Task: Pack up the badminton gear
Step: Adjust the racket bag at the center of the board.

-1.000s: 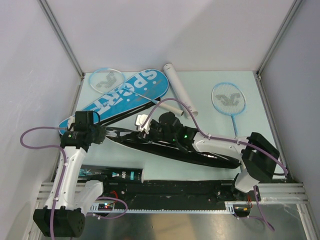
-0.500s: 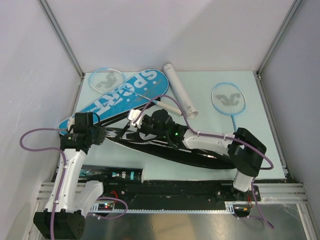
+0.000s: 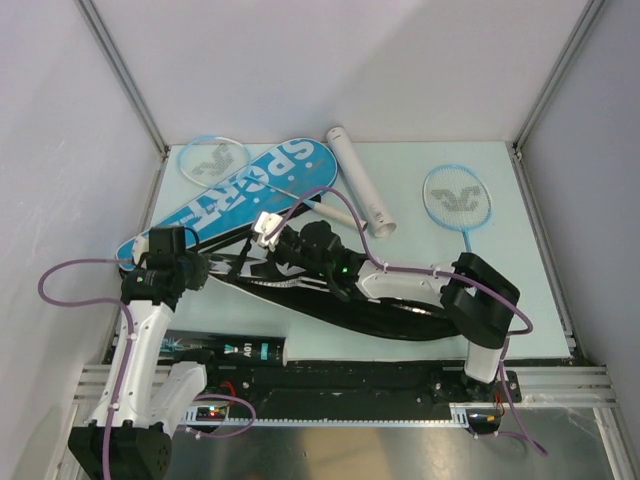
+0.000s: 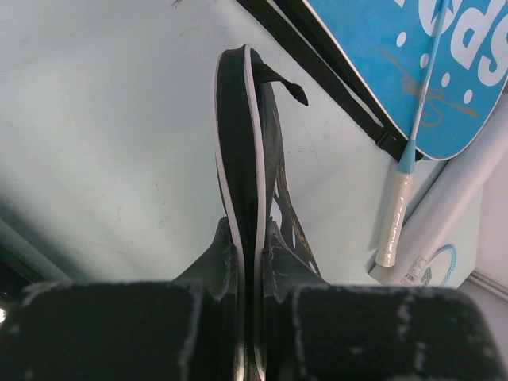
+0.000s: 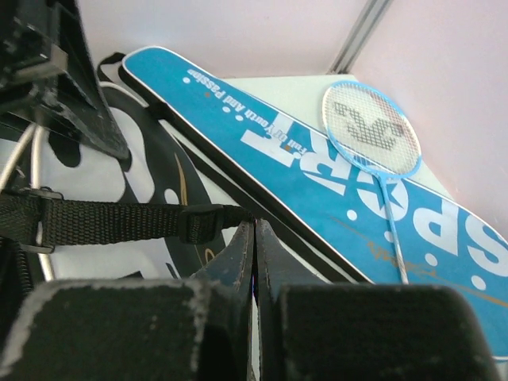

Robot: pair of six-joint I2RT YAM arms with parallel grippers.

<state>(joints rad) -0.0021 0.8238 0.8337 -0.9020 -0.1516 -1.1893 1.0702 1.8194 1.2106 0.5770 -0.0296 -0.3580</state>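
1. Black cover (image 3: 330, 305) lies on the desk (image 3: 520, 200), its long axis slanting from left to near right, with the narrow end toward my left arm.
2. Left claw (image 4: 252, 238) is clamped on its white-piped rim.
3. Right claw (image 5: 254, 238) is shut at the strap (image 5: 119, 222) end; I cannot tell if it is pinching anything.
4. Both claws are at the narrow end. The blue cover (image 3: 240, 195) is just behind.

The blue cover (image 3: 240, 190) looks like smooth cloth, a bit shiny, with white printed letters. The black cover (image 3: 320, 305) is shinier, with a white trim along its edge. A strap (image 5: 103, 222) is black woven cloth and looks rough. The desk (image 3: 515, 240) is pale green, smooth and matt. The white tube (image 3: 362, 188) looks smooth and dull. The left gripper (image 4: 250, 236) has matt black fingers with white scuffs.
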